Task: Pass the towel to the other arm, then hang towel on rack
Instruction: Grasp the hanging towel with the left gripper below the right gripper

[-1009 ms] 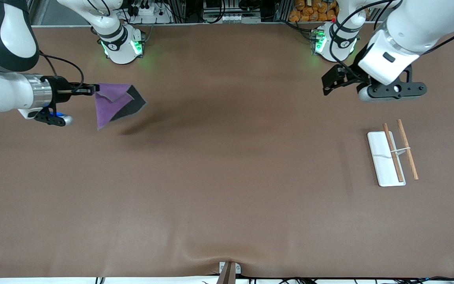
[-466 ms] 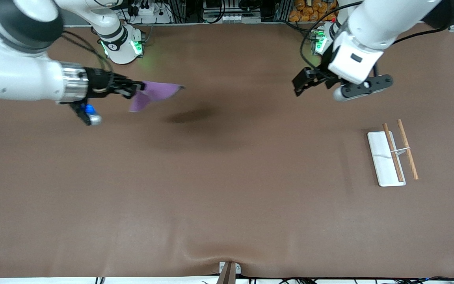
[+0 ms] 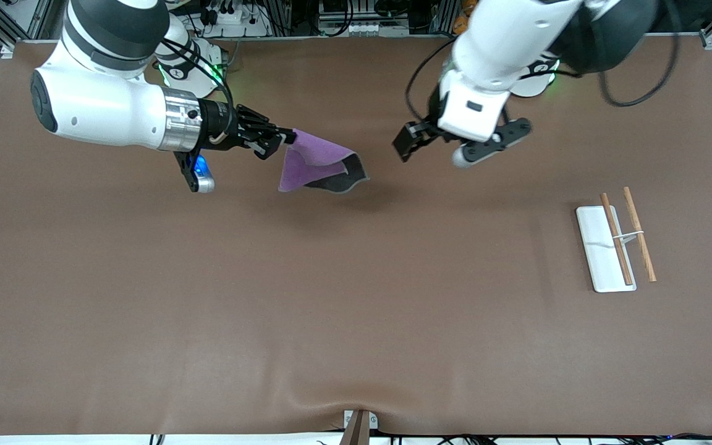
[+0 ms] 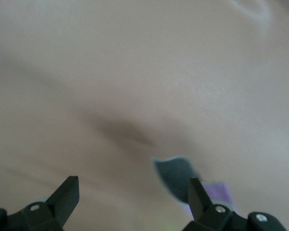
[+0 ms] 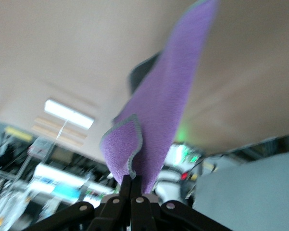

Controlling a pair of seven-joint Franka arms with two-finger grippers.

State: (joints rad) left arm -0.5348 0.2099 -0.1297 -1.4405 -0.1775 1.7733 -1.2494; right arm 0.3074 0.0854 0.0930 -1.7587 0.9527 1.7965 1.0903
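Above the brown surface (image 3: 343, 296), toward the right arm's end and roughly mid-table, the right hand (image 3: 277, 141) is clamped on one corner of the towel (image 3: 316, 165), which hangs in the air, touching nothing else. From the front view the cloth spreads away from the fingers toward the left arm, purple face up and outward, with a dark grey edge curling under at its free end; its shadow lies on the surface just beneath.

The right wrist view adds what the front view cannot: the two fingers pressed together on the towel (image 5: 158, 125), a small corner flap folded over right at the grip, and the cloth stretching lengthwise straight away from the hand (image 5: 131, 185), purple along its length with a dark grey patch showing past one edge.

The left hand (image 3: 406, 143) hovers over the middle of the surface, close to the towel's free end but apart from it, its tips pointing toward the cloth. Only the left wrist view shows its state clearly: the fingers (image 4: 63, 195) stand wide apart with nothing between them, and the grey tip of the towel (image 4: 175, 175) shows just inside one of them, a little purple beside it.

The rack (image 3: 603, 247) sits on the surface toward the left arm's end, its white base flat and its two wooden rods parallel, running roughly from the robots' side toward the front camera, joined by a thin white wire.
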